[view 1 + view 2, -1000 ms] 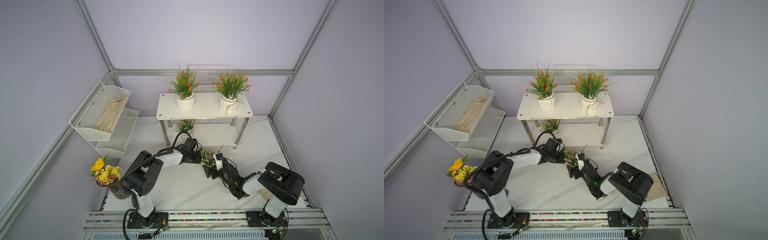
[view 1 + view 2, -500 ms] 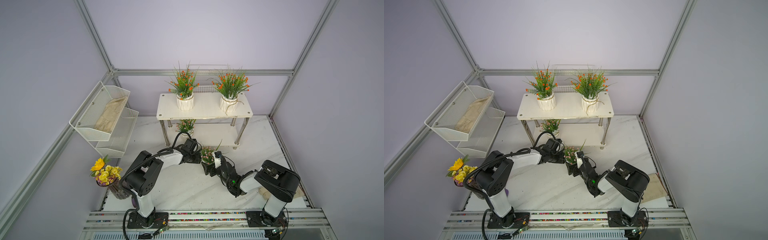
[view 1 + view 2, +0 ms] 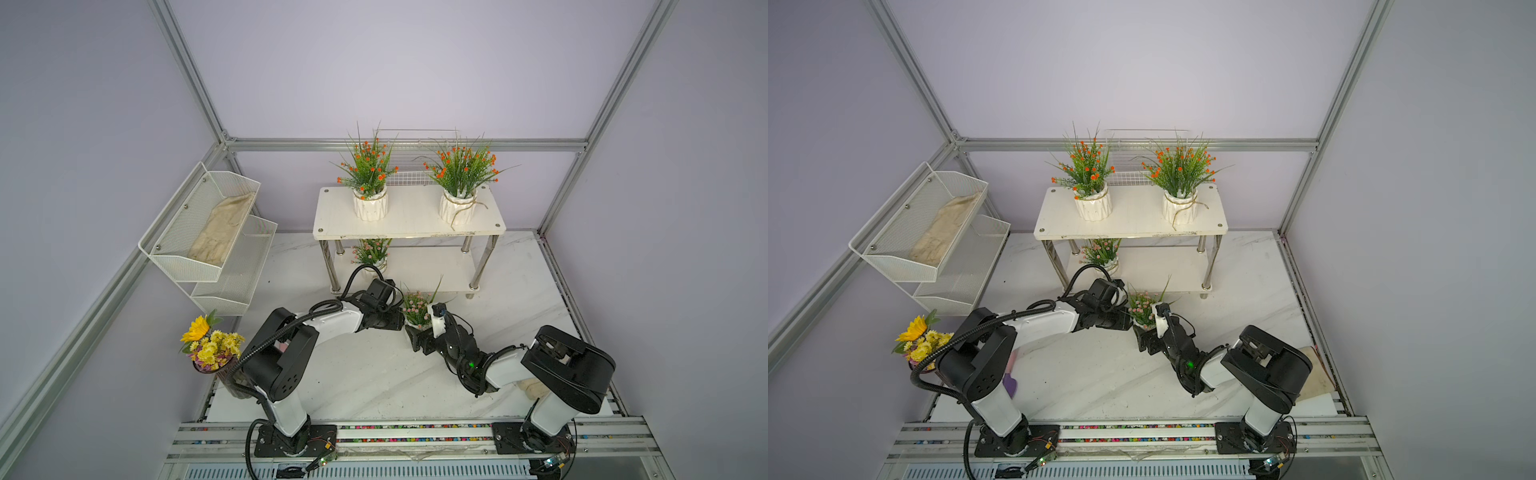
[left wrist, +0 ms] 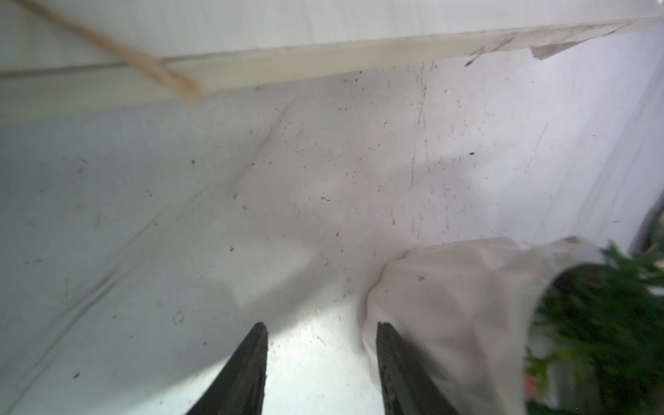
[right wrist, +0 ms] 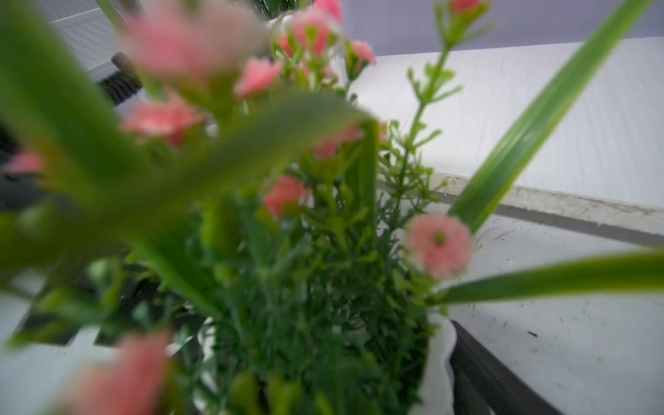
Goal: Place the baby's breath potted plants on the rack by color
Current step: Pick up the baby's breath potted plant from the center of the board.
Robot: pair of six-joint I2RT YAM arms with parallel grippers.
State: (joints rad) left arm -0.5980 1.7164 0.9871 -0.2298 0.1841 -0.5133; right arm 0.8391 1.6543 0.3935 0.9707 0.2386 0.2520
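Pink-bloomed potted plant (image 3: pixel 417 311) on table (image 3: pixel 374 374), just before the rack (image 3: pixel 411 218), between both grippers. Right gripper (image 3: pixel 419 337) jaws wide about its pot (image 4: pixel 449 305); clamped or not, cannot tell. Left gripper (image 4: pixel 321 332) jaws apart, nothing between; pot just beside one finger (image 4: pixel 399 370).

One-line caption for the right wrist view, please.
Pink-bloomed green spray in a white ribbed pot fills the frame; the rack's white shelf board lies behind.

In the right wrist view the front pink plant (image 5: pixel 305 280) is being blurred, the right pincer (image 3: pixel 417 340) mostly hidden behind it. The rear pink plant (image 3: pixel 371 250) is being half covered by the rack (image 3: pixel 409 218).
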